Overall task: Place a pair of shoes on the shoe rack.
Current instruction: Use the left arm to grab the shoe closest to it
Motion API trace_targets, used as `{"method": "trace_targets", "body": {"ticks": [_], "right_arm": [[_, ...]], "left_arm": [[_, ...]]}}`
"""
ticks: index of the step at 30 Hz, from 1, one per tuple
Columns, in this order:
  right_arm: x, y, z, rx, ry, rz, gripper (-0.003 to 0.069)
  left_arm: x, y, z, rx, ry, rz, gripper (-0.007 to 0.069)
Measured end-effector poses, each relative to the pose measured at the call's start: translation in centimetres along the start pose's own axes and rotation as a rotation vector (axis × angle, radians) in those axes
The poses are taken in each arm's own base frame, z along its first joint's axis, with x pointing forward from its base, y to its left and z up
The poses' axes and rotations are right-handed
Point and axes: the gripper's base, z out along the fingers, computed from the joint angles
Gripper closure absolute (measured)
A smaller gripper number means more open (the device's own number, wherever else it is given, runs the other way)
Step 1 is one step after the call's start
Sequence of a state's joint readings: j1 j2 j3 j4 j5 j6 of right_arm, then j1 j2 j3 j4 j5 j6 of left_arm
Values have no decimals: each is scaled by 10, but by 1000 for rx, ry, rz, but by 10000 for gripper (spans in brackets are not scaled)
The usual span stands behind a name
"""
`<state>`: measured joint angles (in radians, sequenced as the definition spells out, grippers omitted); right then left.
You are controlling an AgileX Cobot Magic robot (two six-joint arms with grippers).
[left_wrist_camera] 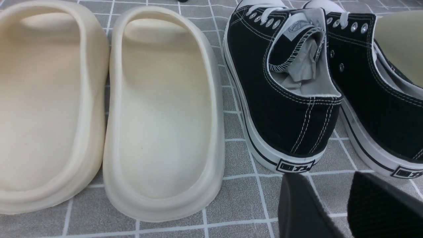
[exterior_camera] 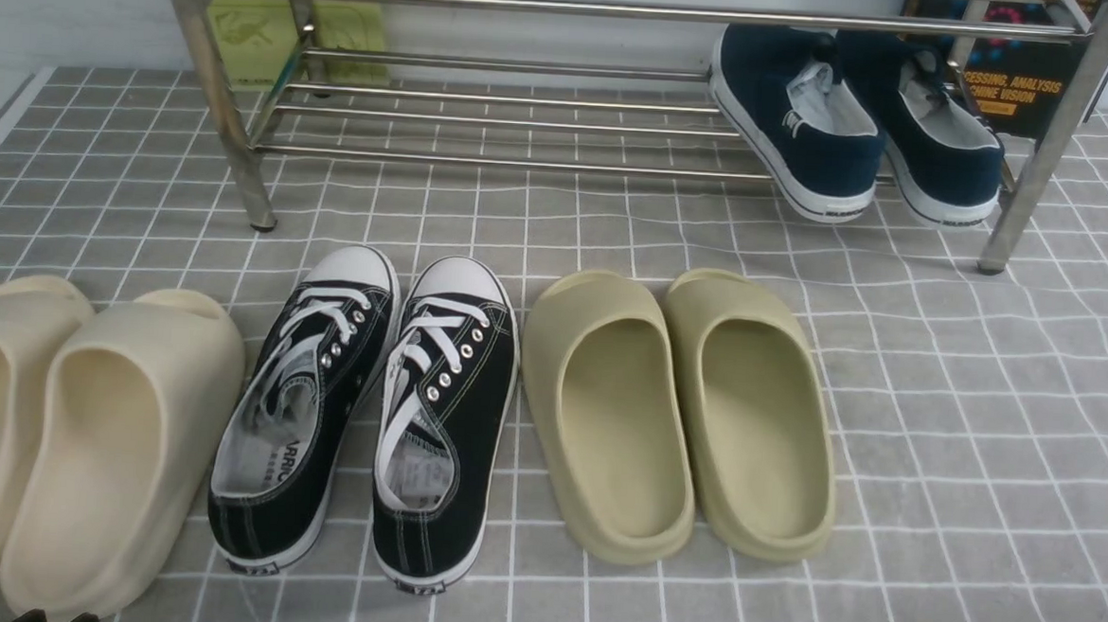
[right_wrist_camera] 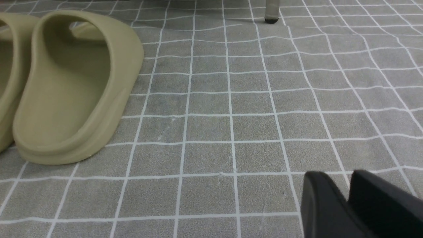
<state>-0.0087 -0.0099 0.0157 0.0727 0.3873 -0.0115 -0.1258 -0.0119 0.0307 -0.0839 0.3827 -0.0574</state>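
The two black canvas sneakers with white laces stand side by side on the grey checked mat, toes toward the rack: the left one [exterior_camera: 307, 412] and the right one [exterior_camera: 449, 419]. Their heels show in the right half of the left wrist view [left_wrist_camera: 284, 109] [left_wrist_camera: 380, 99]. The silver tube shoe rack [exterior_camera: 524, 162] stands at the back. My left gripper [left_wrist_camera: 325, 180] is open and empty, just behind the heel of the left sneaker, its tips barely showing in the front view [exterior_camera: 49, 618]. My right gripper [right_wrist_camera: 338, 178] is partly open and empty, low over bare mat to the right of the olive slides.
A pair of beige foam slides [exterior_camera: 120, 440] lies left of the sneakers and a pair of olive slides [exterior_camera: 681, 422] lies right of them. Navy slip-ons [exterior_camera: 810, 125] rest on the rack's lower shelf at the right. A rack leg [right_wrist_camera: 271, 13] shows in the right wrist view.
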Motion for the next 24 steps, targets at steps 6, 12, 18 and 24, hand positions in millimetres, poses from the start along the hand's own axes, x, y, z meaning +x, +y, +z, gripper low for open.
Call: {"method": "trace_targets", "body": {"ticks": [6, 12, 18, 24], "right_arm": [[0, 0, 0, 0, 0, -1, 480], [0, 0, 0, 1, 0, -2, 475], [0, 0, 0, 1, -1, -2, 474], [0, 0, 0, 1, -1, -3, 463]], "left_arm": [[0, 0, 0, 0, 0, 0, 386], [-1, 0, 0, 0, -9, 0, 386], [-23, -1, -3, 11, -258, 15, 386], [-45, -3, -12, 28, -515, 17, 386]]}}
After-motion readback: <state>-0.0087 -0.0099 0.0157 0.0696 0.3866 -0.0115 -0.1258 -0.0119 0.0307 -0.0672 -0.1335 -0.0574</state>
